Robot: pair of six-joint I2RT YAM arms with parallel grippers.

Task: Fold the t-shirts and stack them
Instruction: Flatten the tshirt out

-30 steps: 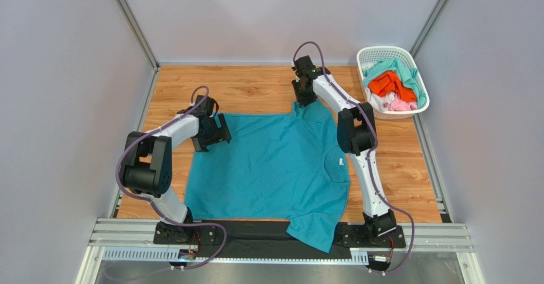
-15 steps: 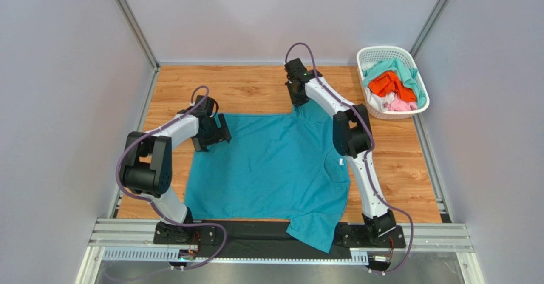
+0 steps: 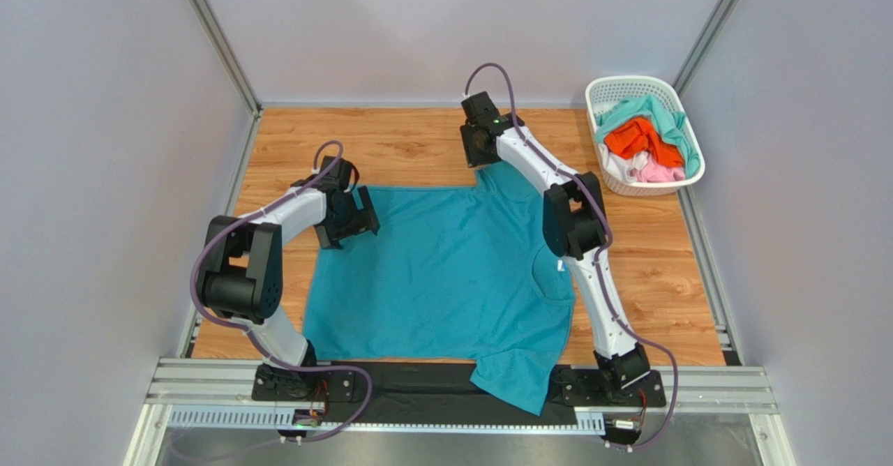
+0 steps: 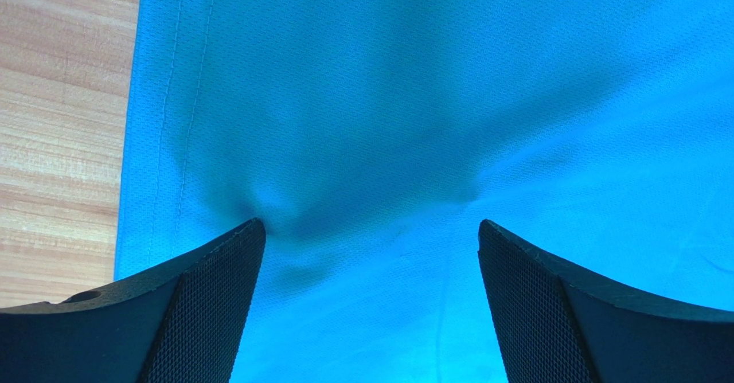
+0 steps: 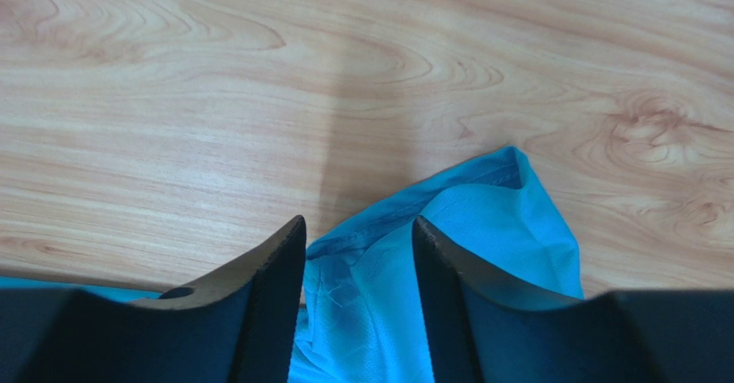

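The teal-blue t-shirt lies spread flat on the wooden table, its white neck label towards the right. My left gripper is open, and its tips rest on the shirt's far left corner beside the hem. My right gripper is at the far sleeve. In the right wrist view its jaws stand partly open with the bunched sleeve between them. The near sleeve hangs over the table's front edge.
A white lattice basket stands at the back right. It holds an orange shirt, a mint-green one and a pale pink one. Grey walls close in the table on both sides and at the back.
My right gripper has moved left along the far edge, and the far sleeve tip has shifted slightly left with it. The left arm has not moved.
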